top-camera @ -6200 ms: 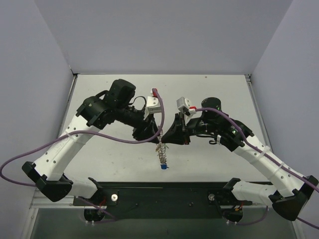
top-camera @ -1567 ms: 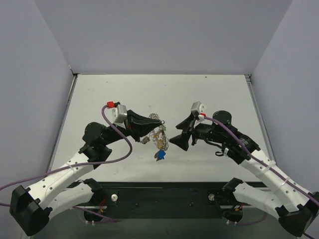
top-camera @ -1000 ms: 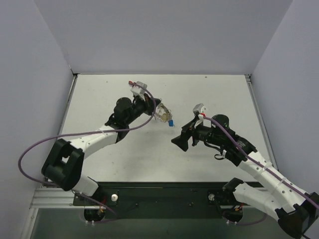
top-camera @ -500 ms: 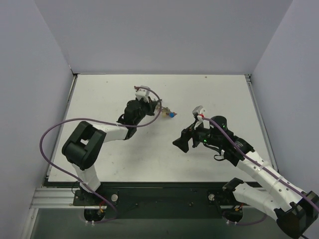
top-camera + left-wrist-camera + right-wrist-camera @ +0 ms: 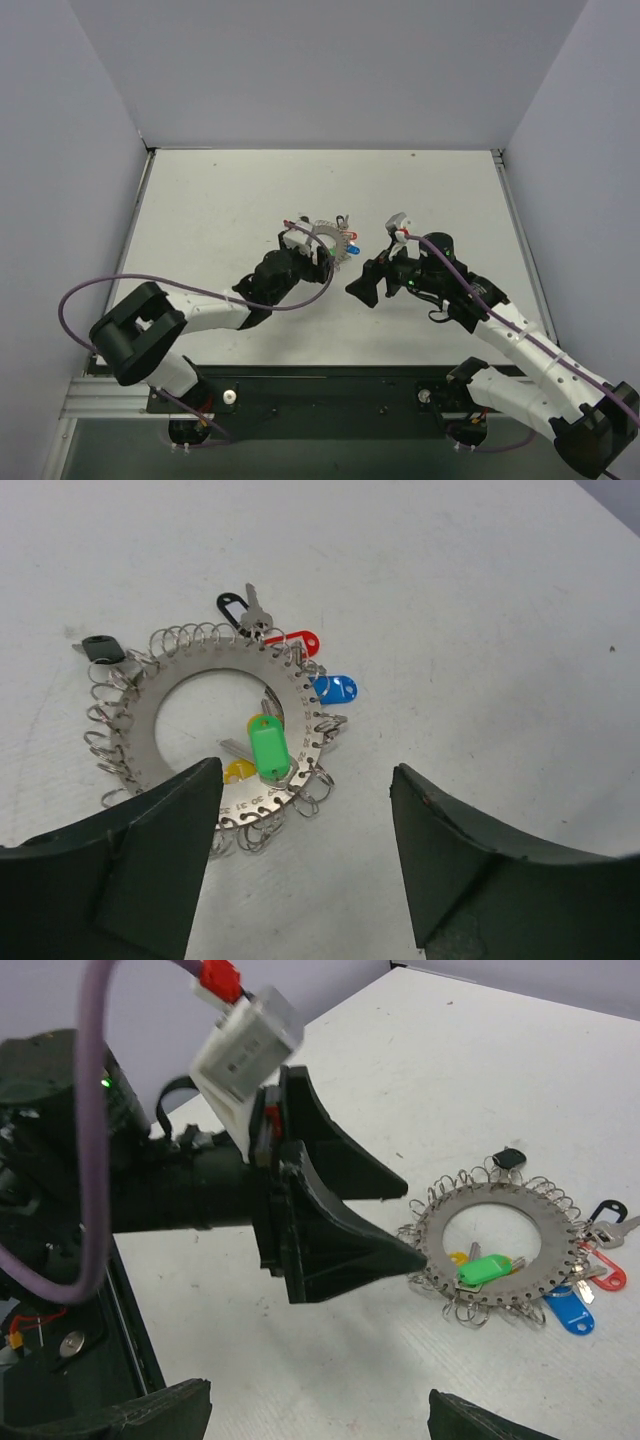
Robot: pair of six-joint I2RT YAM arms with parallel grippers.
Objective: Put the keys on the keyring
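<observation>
Our left gripper (image 5: 304,775) sat at the bottom of its wrist view, jaws spread wide and holding nothing. Just above it the keyring (image 5: 215,662) lay flat on the table (image 5: 480,600), centre-left of frame, with the green key (image 5: 268,752) across its band and the blue key (image 5: 335,690) and red key (image 5: 292,640) off its right rim. The right gripper (image 5: 315,1405) was spread empty too. Our worry: pinching those springy loops could skid the ring, and with the arms so near each other they might bump.
</observation>
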